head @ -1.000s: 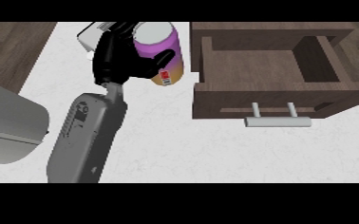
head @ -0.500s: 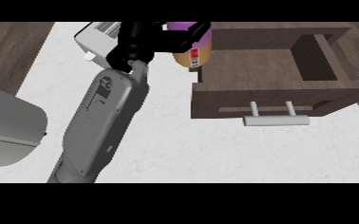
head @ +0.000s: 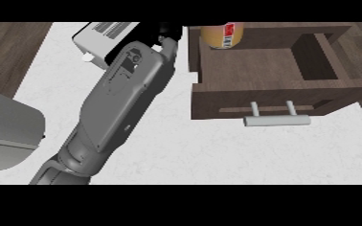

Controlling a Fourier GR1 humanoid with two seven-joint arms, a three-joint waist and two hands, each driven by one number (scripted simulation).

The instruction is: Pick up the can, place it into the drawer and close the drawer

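The can [head: 223,35] shows at the upper edge of the head view, over the back left part of the open drawer [head: 254,67]; only its lower portion is in view, yellow-orange with a red and white label. It lies just to the right of the left hand [head: 167,31], which appears as a dark shape at the end of the grey forearm [head: 121,100]. Most of that hand is cut off by the top of the view, so whether its fingers curl round the can or stand apart from it cannot be told, nor whether the can rests on the drawer floor or is held above it. The drawer is pulled out, dark brown wood, its inside to the right of the hand and its front panel nearer the viewer, bearing a pale bar handle [head: 277,119]. To the left of the hand, partly behind the forearm, stands a white toaster [head: 101,34] with slots on its top. The forearm runs from the hand down toward the lower left across the pale counter [head: 212,158]. A grey rounded object [head: 16,134] sits at the left edge, well apart from the hand
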